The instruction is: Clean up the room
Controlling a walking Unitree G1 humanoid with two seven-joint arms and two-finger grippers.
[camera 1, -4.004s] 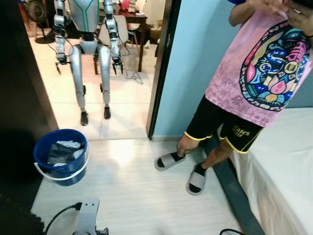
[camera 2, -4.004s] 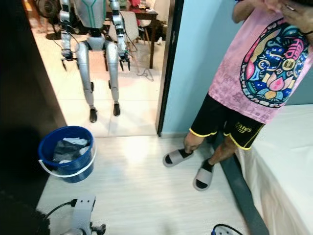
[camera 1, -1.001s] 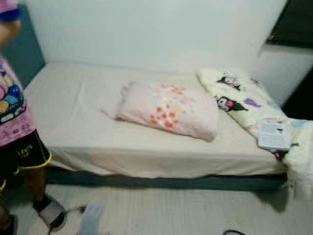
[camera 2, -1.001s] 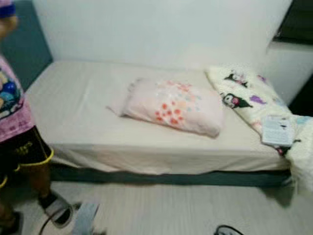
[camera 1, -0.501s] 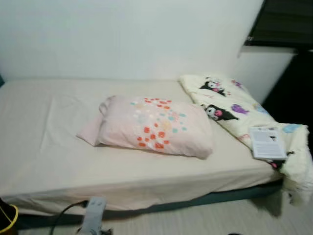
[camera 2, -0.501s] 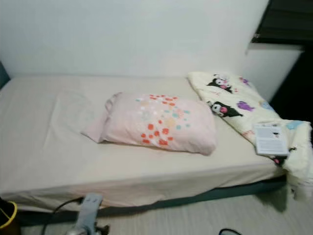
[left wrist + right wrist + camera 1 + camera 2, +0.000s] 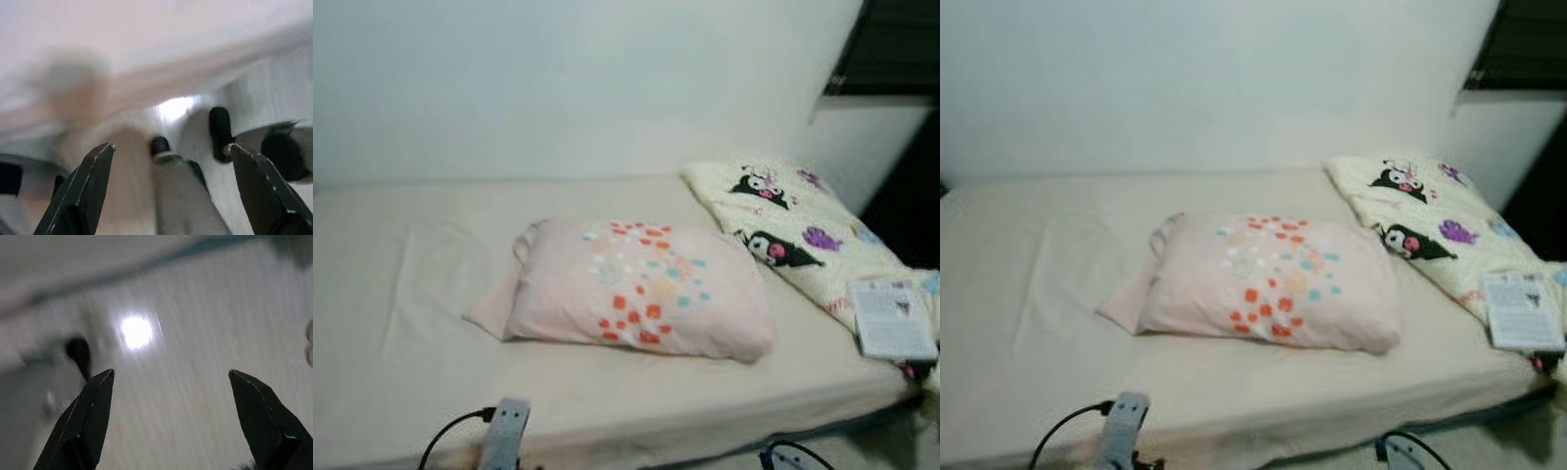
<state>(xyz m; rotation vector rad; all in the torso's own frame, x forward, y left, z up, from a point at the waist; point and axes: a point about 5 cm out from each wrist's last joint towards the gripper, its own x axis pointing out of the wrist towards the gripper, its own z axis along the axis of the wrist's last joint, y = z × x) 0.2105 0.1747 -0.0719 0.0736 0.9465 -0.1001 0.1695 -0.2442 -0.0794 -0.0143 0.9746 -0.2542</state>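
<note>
A single bed (image 7: 391, 294) with a cream sheet lies before me, against a white wall. On its middle rests a pink pillow (image 7: 636, 289) with orange and teal dots. A cream blanket (image 7: 783, 230) printed with cartoon figures is bunched at the bed's right end. A white booklet (image 7: 893, 321) lies on it near the edge. My left gripper (image 7: 168, 147) hangs low and open over the pale floor, holding nothing. Over the floor by the bed's base, my right gripper (image 7: 171, 373) is open too and empty. Both wrist views are blurred.
A dark window frame (image 7: 891, 49) sits at the upper right above a white ledge. My left forearm (image 7: 504, 431) with its black cable shows at the bottom edge, in front of the mattress. A strip of pale floor (image 7: 1489, 441) runs under the bed's right end.
The view swung right from the doorway and the person to the bed, then drew closer to it. The person has left the picture. The pillow, blanket and booklet lie as before.
</note>
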